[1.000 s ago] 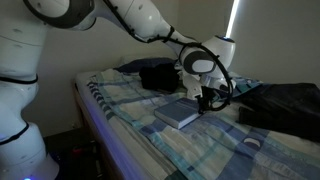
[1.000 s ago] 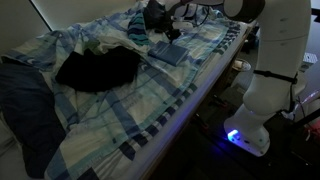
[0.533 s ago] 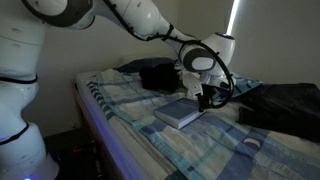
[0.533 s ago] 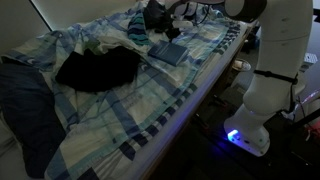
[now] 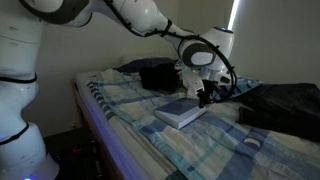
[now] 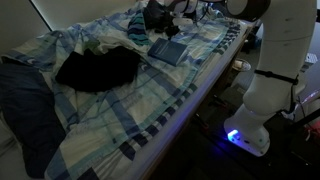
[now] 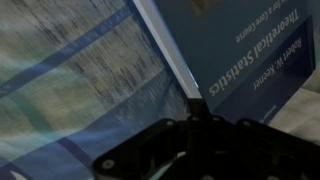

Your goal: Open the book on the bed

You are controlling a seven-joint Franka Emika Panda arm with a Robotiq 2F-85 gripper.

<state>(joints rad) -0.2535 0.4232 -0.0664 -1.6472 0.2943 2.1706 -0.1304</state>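
Note:
The book (image 5: 180,112) is a thick grey-blue hardcover that lies flat on the plaid bed (image 5: 120,105). It also shows in the other exterior view (image 6: 167,52). My gripper (image 5: 206,97) hangs over the book's far edge, and it shows above the book in an exterior view (image 6: 176,32). In the wrist view the book's cover (image 7: 240,45) with printed title fills the upper right. Its white edge runs down to my gripper (image 7: 196,106). The fingers look closed into one dark tip at that edge. I cannot tell whether they pinch the cover.
A black cloth (image 5: 155,75) lies behind the book near the pillows and shows in an exterior view (image 6: 97,68). A dark blanket (image 5: 285,105) covers the bed's far side. A small grey patch is printed on the bedding. The bed's lit edge (image 6: 200,95) faces the robot base.
My gripper has moved slightly up and toward the book's far edge. The book still lies in the same place.

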